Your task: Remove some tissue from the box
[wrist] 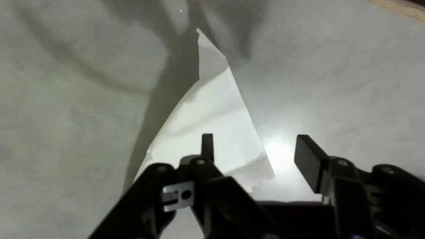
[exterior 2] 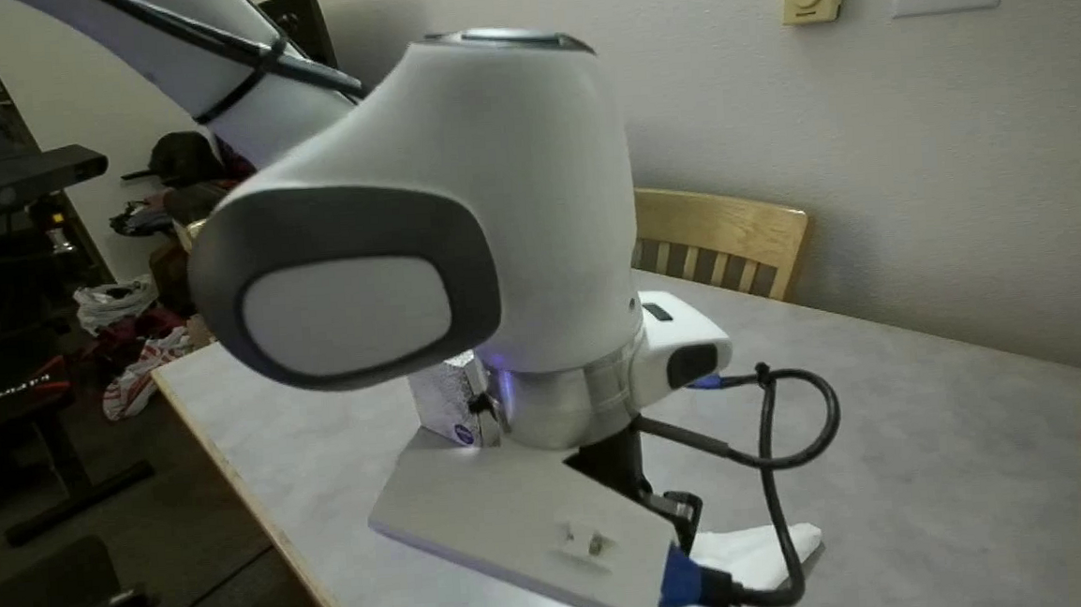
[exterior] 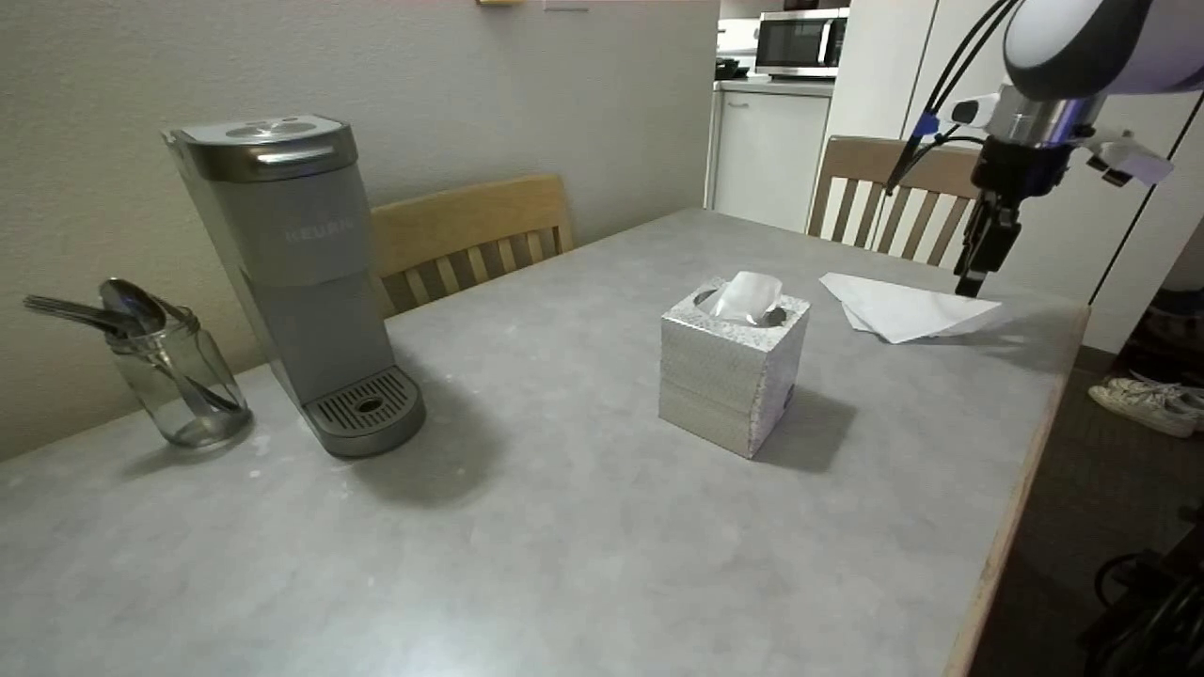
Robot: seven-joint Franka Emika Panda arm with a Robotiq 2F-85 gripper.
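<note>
My gripper (wrist: 256,147), jaws spread, hangs over an edge of the loose tissue (wrist: 215,114) on the table (exterior: 564,470); pulling from the tissue box (exterior: 724,371), I judge, means crossing toward the Keurig coffee maker (exterior: 310,273).

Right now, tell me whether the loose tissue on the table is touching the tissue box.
Apart. In an exterior view, a strip of grey tabletop shows plainly between the loose tissue and the tissue box.
</note>
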